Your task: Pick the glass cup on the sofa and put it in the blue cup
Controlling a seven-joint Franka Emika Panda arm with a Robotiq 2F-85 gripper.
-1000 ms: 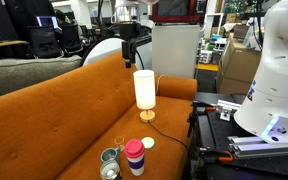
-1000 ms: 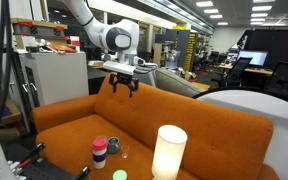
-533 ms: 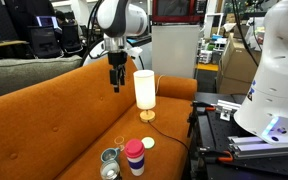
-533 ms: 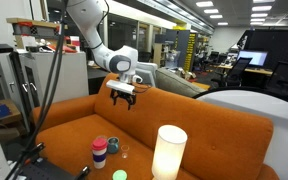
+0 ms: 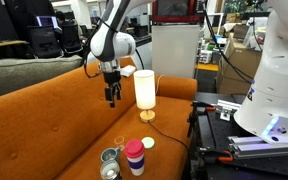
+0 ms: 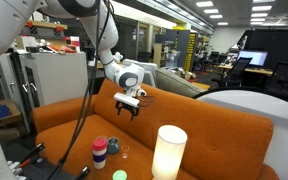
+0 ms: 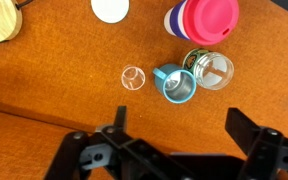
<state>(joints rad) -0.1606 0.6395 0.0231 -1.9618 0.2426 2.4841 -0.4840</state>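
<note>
The glass cup (image 7: 134, 77) is tiny and clear and stands upright on the orange sofa (image 7: 44, 90) seat. The blue cup (image 7: 175, 83) stands just beside it, open end up. My gripper (image 7: 181, 128) is open and empty, hovering well above the seat, with both cups ahead of the fingertips (image 7: 117, 125). In both exterior views the gripper (image 5: 111, 98) (image 6: 127, 108) hangs in front of the backrest, above and behind the cups. The glass cup (image 5: 120, 142) and the blue cup (image 5: 110, 155) sit near the seat's back, and the blue cup also shows (image 6: 113, 147) beside the tumbler.
A striped tumbler with a pink lid (image 7: 206, 18) and a shiny clear cup (image 7: 210, 68) stand close to the blue cup. A pale disc (image 7: 110, 9) lies beyond. A white lamp (image 5: 144, 92) stands on the seat beside the gripper. A black table (image 5: 214, 130) borders the sofa.
The gripper has come down from above the backrest and moved along it, now lower in front of the backrest and nearer the cups. The cups have not moved.
</note>
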